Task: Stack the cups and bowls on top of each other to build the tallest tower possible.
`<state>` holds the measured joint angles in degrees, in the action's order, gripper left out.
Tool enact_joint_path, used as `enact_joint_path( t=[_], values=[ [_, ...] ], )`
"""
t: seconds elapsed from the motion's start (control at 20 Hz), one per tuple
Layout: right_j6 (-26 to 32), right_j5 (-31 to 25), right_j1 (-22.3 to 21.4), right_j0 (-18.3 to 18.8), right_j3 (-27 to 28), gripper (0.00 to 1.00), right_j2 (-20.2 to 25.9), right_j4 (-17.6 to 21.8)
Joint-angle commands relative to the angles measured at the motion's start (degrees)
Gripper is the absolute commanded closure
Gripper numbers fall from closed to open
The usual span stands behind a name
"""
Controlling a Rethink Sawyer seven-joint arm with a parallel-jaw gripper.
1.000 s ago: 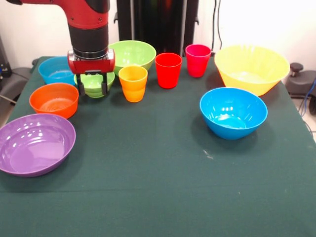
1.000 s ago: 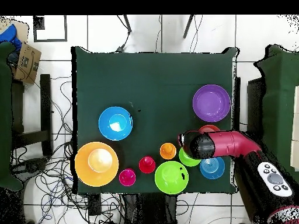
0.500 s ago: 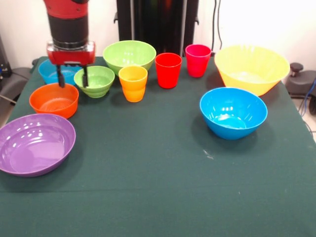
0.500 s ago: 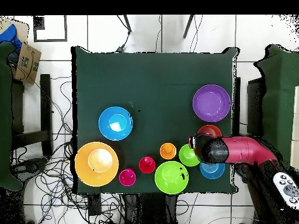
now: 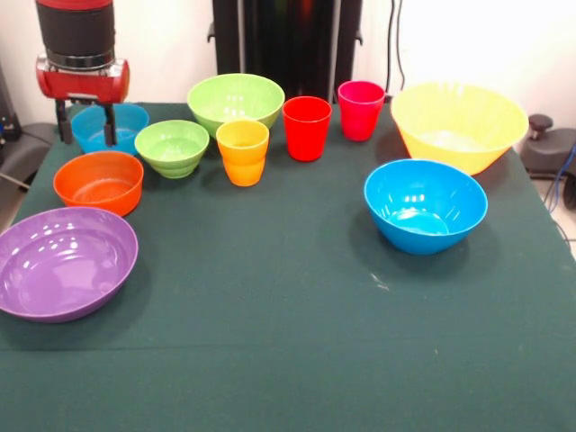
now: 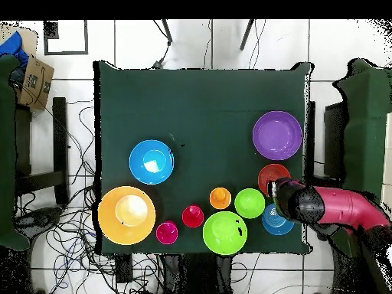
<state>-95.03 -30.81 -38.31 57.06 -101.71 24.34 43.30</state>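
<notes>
Dark green cloth covers the table (image 5: 297, 360); white wall and a black stand behind it. Nothing is stacked yet; every piece sits on its own.

Front view, left to right:
- wide shallow purple bowl (image 5: 65, 263), glossy, at the near left edge.
- gripper (image 5: 86, 135), fingers apart and empty, hanging above the far left corner over the small blue bowl (image 5: 108, 126).
- small orange bowl (image 5: 99, 181), just nearer than the gripper, between the purple and small blue bowls.
- small green bowl (image 5: 172, 147), ridged outside, beside the orange one.
- large green bowl (image 5: 236, 102) behind it.
- yellow-orange cup (image 5: 243, 151), red cup (image 5: 307, 127), pink-magenta cup (image 5: 361, 109): tapered plain tumblers, upright, mouths up, in a line receding to the right.
- larger blue bowl (image 5: 425, 204), alone at mid right.
- large yellow bowl (image 5: 459, 124), far right.

Key relation: the orange bowl lies directly toward the camera from the gripper, close by; the small green bowl is off to the gripper's side. In the overhead view the arm (image 6: 337, 208) covers part of the small blue bowl, with the orange bowl (image 6: 271, 175) just beyond its tip. Judgement: a short move toward the orange bowl's rim would suit a rim pinch. All pieces are smooth, slick plastic, likely to slide on contact.
</notes>
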Motion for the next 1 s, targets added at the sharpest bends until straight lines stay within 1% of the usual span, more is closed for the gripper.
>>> enact_joint_path(
  t=[0.05, 0.2, 0.45, 0.6, 0.75, 1.0],
  values=[
    [6.0, 4.2, 5.3, -0.6, -1.0, 0.0, 3.7, 3.9],
    [5.4, 5.6, 6.4, -0.2, -1.1, 0.0, 4.0, 4.0],
    [4.4, 5.7, 6.6, -0.6, -1.4, 0.0, 3.5, 3.7],
    [2.9, 5.5, 6.2, -1.6, -2.3, 0.0, 2.9, 3.0],
    [1.5, 6.8, 5.9, -2.6, -2.7, 0.0, 2.2, 3.4],
    [0.4, 8.7, 7.7, -4.1, -1.1, 0.0, 1.1, 4.4]
  ],
)
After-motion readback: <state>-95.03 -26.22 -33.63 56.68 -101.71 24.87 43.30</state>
